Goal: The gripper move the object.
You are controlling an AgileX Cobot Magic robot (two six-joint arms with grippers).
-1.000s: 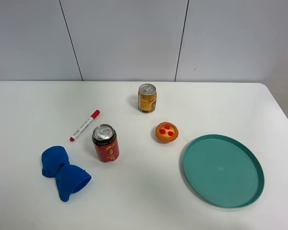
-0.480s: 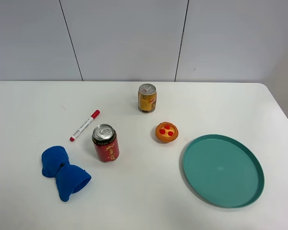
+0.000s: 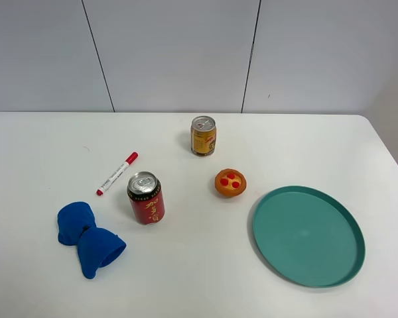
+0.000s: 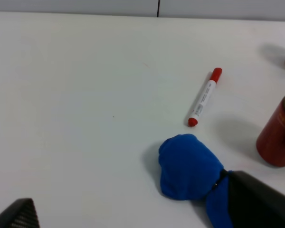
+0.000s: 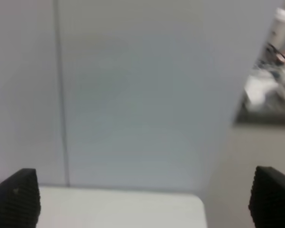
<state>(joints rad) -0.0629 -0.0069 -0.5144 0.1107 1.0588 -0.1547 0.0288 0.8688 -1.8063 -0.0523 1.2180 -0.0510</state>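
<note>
The blue cloth bundle (image 3: 87, 237), pinched in the middle like a bow, lies on the white table (image 3: 186, 278) at the front left. Neither gripper shows in the exterior high view. In the left wrist view the cloth (image 4: 187, 166) lies just ahead of my left gripper (image 4: 133, 202). That gripper is open and empty, and one black finger (image 4: 261, 202) covers part of the cloth's near lobe. My right gripper (image 5: 145, 194) is open and empty. It faces the grey wall, away from the cloth.
A red can (image 3: 146, 199) stands just right of the cloth. A red-capped white marker (image 3: 117, 173) lies behind the cloth. A gold can (image 3: 203, 136) stands farther back. An orange tart (image 3: 230, 183) sits mid-table. A teal round plate (image 3: 308, 235) lies at the front right.
</note>
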